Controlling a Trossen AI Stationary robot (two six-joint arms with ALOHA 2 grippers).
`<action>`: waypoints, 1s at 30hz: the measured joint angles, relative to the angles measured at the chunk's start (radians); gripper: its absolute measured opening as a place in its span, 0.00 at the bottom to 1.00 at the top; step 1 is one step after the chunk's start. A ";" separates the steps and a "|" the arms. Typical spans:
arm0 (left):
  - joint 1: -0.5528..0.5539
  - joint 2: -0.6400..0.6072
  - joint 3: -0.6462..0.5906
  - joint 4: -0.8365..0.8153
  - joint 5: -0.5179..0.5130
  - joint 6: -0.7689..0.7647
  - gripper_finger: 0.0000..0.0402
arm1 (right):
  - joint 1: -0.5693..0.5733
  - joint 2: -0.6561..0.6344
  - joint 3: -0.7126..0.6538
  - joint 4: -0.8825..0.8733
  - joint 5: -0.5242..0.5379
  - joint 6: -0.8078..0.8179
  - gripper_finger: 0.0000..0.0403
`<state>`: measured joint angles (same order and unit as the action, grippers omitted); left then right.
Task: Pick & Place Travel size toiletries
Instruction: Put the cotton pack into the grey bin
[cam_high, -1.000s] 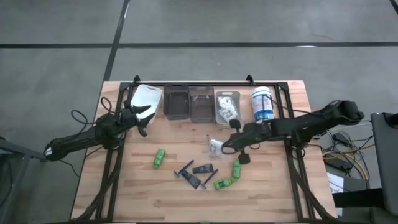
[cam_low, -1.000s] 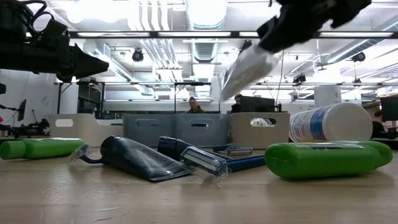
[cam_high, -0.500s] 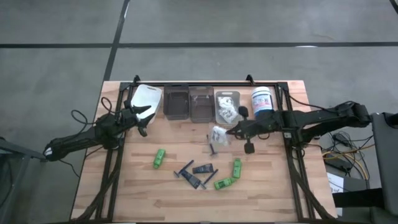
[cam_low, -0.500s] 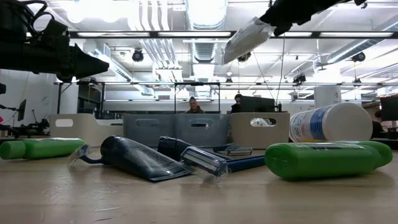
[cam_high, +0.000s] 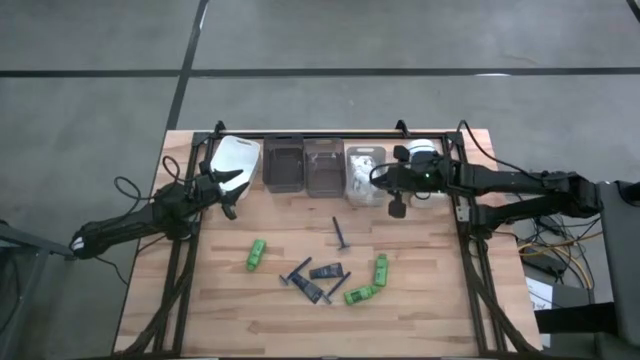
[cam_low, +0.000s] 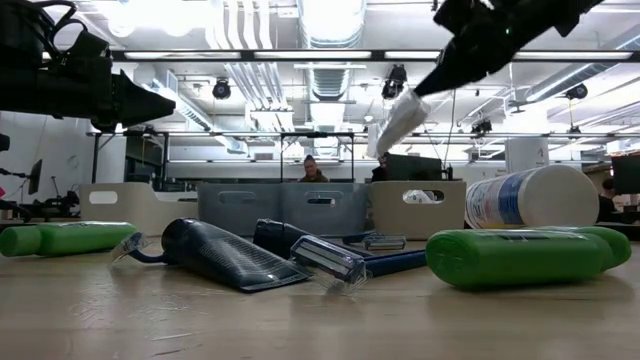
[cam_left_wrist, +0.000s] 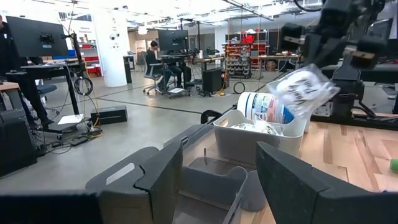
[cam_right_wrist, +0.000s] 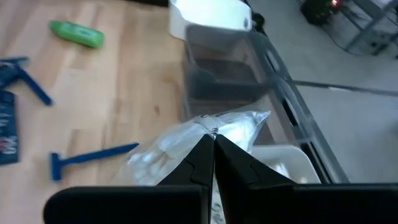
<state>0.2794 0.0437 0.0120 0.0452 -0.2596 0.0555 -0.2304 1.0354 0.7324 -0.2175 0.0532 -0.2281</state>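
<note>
**Packet held above the clear bin**

The right arm reaches across to the clear bin (cam_high: 364, 172); the right gripper (cam_high: 385, 180) is pinched tight on a clear packet (cam_right_wrist: 205, 140) with white contents, hanging over that bin; the left gripper (cam_high: 228, 183), fingers apart, waits beside the white bin (cam_high: 236, 158).

Both arms are dark, slender and jointed, with black cables trailing alongside, each ending in two flat black fingers (cam_left_wrist: 289, 186).
</note>
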 joint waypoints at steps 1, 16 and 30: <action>0.000 0.000 0.000 0.000 0.000 0.000 0.51 | -0.015 0.000 -0.012 0.009 0.000 0.000 0.02; 0.000 0.000 0.000 0.000 0.000 0.000 0.51 | -0.116 -0.001 -0.195 0.150 0.002 0.037 0.02; -0.001 0.000 0.000 0.000 0.000 0.000 0.51 | -0.138 0.077 -0.290 0.335 0.000 0.034 0.02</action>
<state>0.2783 0.0437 0.0120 0.0449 -0.2592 0.0555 -0.3680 1.1121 0.4427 0.1171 0.0528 -0.1940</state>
